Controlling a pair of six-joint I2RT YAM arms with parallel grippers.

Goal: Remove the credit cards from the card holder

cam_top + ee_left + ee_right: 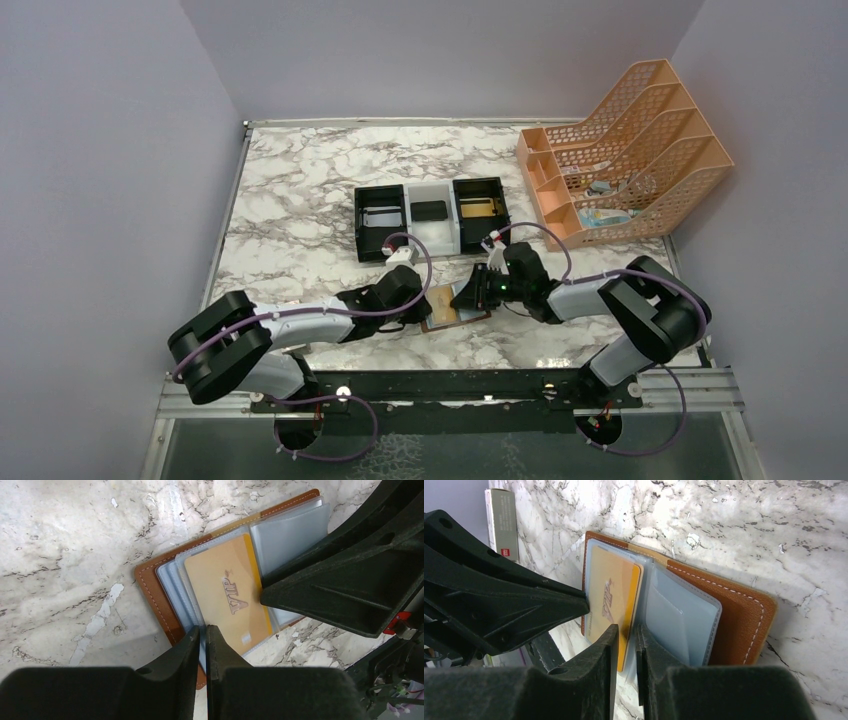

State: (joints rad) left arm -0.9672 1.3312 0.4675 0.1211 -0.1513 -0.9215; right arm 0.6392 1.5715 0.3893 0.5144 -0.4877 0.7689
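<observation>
On the marble table (pixel 300 200), near its front edge, your card holder (pixel 455 308) lies open between both arms. The left gripper (pixel 202 630) pinches its clear sleeve edge. The right gripper (pixel 626 630) has fingers almost together at the gold card (pixel 611 595); whether they grip is unclear.

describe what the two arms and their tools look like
The left arm and right arm have light grey links between chunky black joints, and a purple cable loops along each. A white plug sits at the left wrist. The left tool and right tool are matte black, each with two wedge-shaped fingers.
</observation>
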